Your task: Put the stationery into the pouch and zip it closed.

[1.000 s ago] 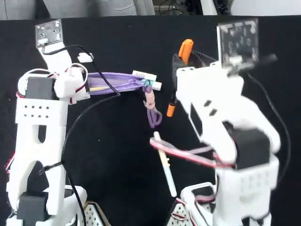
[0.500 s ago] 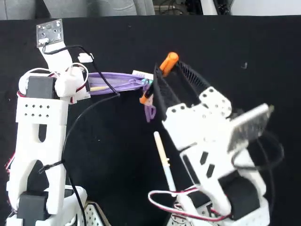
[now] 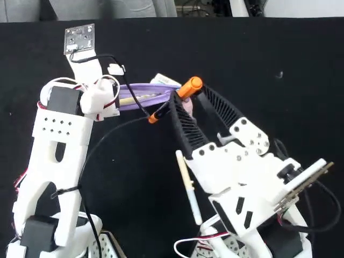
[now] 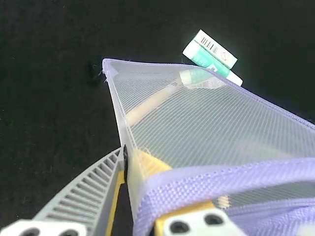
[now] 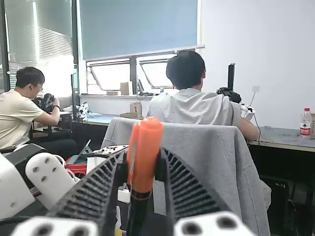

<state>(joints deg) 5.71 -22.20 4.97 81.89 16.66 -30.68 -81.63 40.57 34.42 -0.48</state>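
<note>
The right tool (image 3: 183, 98) grips an orange marker (image 3: 189, 86) near its cap, tip just beside the pouch (image 3: 141, 94); light, stiff and smooth, it may pivot between the ribbed fingers (image 3: 185, 126). The left tool (image 4: 142, 206) pinches the pouch's purple-taped edge, the sensible hold, since the soft mesh would likely sag elsewhere.

We see bright, even light from above on the black table (image 3: 279, 59), which swallows shadows. The white left arm (image 3: 54, 156) at nine o'clock looks nearly washed out, and the metal plate (image 3: 79, 37) at eleven o'clock glints. The pouch (image 4: 206, 132) mesh is softly, evenly lit. In the right wrist view, windows (image 5: 59, 73) at ten o'clock glare white, while the marker (image 5: 142, 157) is well lit.
</note>
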